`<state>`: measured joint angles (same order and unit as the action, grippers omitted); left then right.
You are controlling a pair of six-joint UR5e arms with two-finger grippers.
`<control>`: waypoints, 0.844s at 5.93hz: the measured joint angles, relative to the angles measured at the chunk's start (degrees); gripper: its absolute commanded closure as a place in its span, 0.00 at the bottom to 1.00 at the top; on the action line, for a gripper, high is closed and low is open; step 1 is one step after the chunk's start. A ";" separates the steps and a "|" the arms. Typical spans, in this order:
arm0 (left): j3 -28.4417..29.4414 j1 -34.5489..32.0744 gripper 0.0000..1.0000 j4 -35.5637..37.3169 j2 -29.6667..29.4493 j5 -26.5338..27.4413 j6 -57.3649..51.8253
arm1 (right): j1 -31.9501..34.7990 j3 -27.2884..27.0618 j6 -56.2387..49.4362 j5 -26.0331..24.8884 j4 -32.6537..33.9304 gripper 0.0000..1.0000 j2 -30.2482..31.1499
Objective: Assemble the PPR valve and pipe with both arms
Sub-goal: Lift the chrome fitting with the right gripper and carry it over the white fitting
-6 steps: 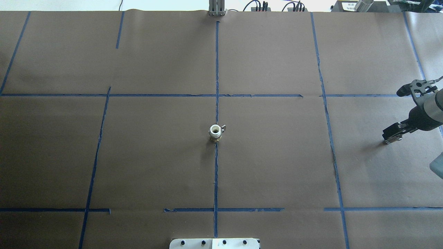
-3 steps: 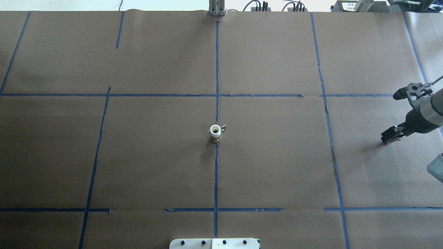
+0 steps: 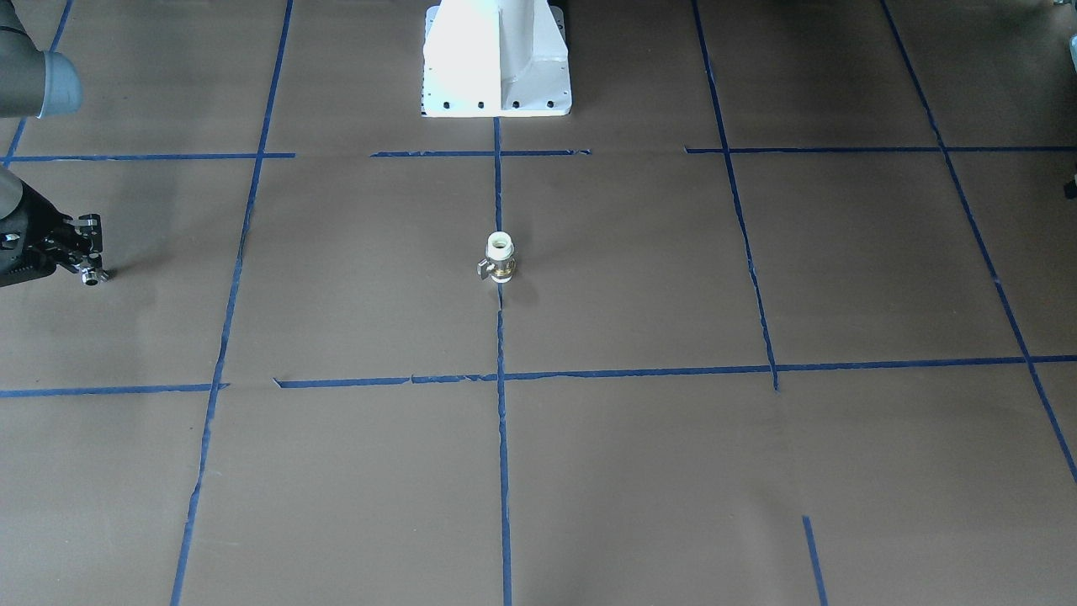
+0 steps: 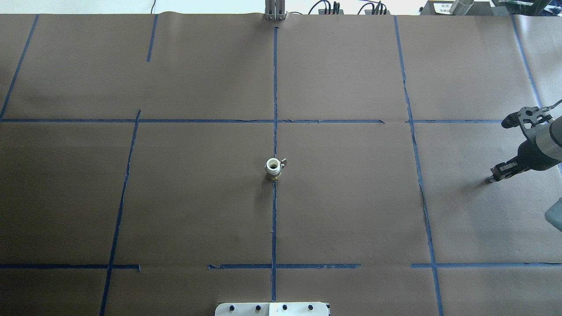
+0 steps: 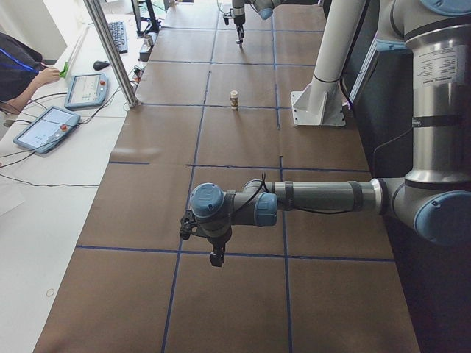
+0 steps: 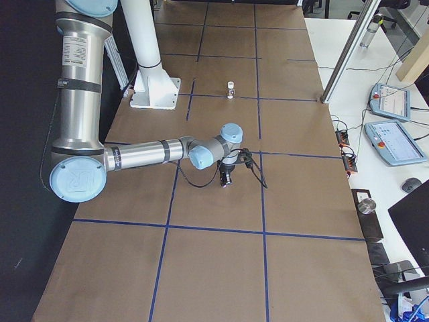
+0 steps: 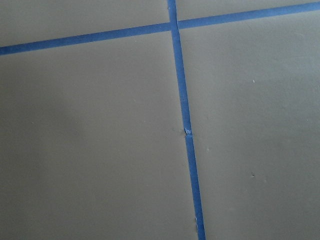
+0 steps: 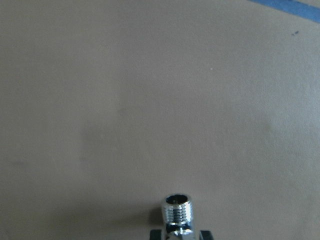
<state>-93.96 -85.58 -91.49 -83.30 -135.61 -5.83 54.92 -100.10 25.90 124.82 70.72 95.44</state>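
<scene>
Right jaws pinching pipe (image 8: 177, 212), threads (image 8: 177, 216) wrist-view only

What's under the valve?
The PPR valve stands upright on the brown paper, over the blue tape line. Its base covers whatever lies directly beneath.

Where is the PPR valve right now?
In the overhead view the PPR valve stands upright at mid-table on the central blue tape line, far left of the right gripper, which holds the pipe.
</scene>
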 measured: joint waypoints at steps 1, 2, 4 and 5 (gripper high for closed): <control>-0.01 -0.02 0.00 0.00 -0.02 0.00 -0.03 | 0.12 -1.07 0.22 0.14 0.29 1.00 -0.30; -0.29 -0.02 0.00 0.08 -0.21 0.11 0.03 | 0.22 -2.58 1.75 0.39 0.59 1.00 -1.75; -0.64 0.33 0.00 1.56 -0.98 0.63 -0.05 | 0.03 -3.33 10.29 0.61 1.70 1.00 -9.08; -0.84 0.45 0.00 4.34 -1.10 0.74 -2.92 | -0.41 -3.53 14.32 0.59 4.10 1.00 -13.34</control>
<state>-94.81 -85.13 -87.15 -84.40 -134.88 -8.75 54.51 -103.63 40.22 125.41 74.82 82.10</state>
